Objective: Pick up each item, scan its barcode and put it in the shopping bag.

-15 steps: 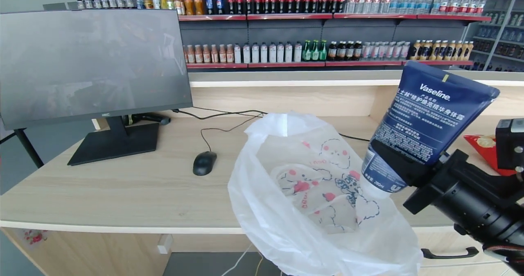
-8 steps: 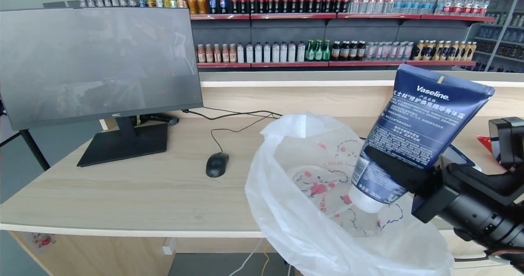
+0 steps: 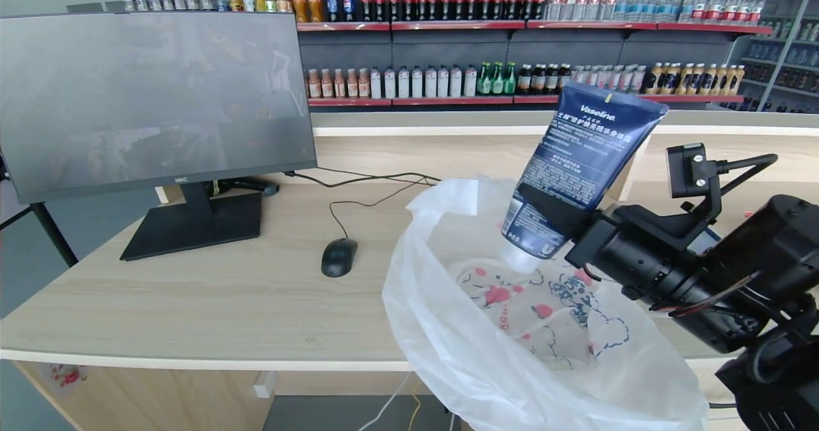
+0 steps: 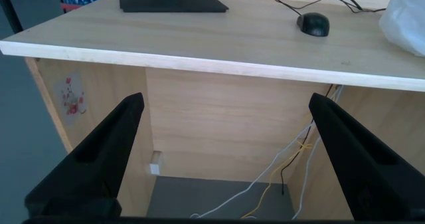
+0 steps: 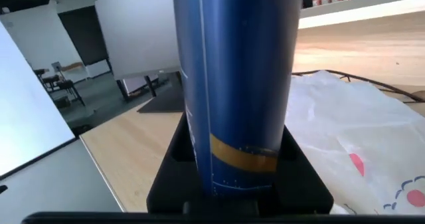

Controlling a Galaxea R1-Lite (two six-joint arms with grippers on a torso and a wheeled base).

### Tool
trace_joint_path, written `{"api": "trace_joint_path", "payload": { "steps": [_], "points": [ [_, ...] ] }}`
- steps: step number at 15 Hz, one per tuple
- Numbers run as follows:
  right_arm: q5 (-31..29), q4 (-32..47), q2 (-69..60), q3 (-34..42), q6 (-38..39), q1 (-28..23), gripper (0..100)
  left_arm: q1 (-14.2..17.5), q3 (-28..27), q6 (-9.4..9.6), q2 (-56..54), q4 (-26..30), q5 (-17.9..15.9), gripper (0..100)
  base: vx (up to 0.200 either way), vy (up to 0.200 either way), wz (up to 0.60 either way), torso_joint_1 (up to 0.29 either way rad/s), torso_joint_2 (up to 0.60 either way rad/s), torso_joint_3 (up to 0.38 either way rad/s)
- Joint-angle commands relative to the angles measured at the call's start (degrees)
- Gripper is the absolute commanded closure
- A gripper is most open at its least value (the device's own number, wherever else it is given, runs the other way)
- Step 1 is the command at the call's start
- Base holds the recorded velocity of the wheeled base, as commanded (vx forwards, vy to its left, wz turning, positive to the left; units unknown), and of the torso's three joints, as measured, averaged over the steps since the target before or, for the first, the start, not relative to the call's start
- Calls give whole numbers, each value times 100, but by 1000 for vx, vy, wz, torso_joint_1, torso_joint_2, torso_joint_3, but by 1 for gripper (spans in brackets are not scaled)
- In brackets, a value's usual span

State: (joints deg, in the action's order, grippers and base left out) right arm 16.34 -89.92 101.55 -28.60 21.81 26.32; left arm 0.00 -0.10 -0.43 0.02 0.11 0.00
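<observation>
My right gripper [image 3: 550, 217] is shut on a dark blue lotion tube [image 3: 579, 162], white cap pointing down, flat sealed end tilted up and to the right. The tube hangs over the open mouth of the white plastic shopping bag [image 3: 461, 354], which has red and blue cartoon prints and sits at the counter's front edge. In the right wrist view the tube [image 5: 232, 78] stands between the black fingers [image 5: 174, 157], with the bag [image 5: 358, 137] beyond. My left gripper [image 4: 222, 157] is open, held in front of the counter, a little above tabletop height.
A monitor [image 3: 153, 98] on a black stand sits at the counter's left, with a black mouse [image 3: 338, 257] and cables near the middle. Shelves of bottles [image 3: 512, 2] line the back wall. The wooden counter [image 3: 192, 303] has bare surface left of the bag.
My right arm has carried the tube to the left and farther over the bag's mouth. The head camera shifted slightly between the first two frames.
</observation>
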Motion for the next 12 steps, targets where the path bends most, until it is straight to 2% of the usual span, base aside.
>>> {"api": "trace_joint_path", "payload": {
  "steps": [1, 3, 7, 12],
  "points": [
    [36, -8, 550, -84, -19, -92, 100, 0, 1, -1, -2, -2, 0, 0, 0, 0, 0, 0, 0, 0],
    [45, -8, 673, -120, -10, -101, 100, 9, 1, -1, -2, -2, 0, 0, 0, 0, 0, 0, 0, 0],
    [203, -8, 1754, -1684, -520, -637, 100, 9, 1, -1, -2, -11, 0, 0, 0, 0, 0, 0, 0, 0],
    [203, -8, 2501, -2519, -819, -865, 100, 9, 1, -10, -2, -11, 0, 0, 0, 0, 0, 0, 0, 0]
  ]
}}
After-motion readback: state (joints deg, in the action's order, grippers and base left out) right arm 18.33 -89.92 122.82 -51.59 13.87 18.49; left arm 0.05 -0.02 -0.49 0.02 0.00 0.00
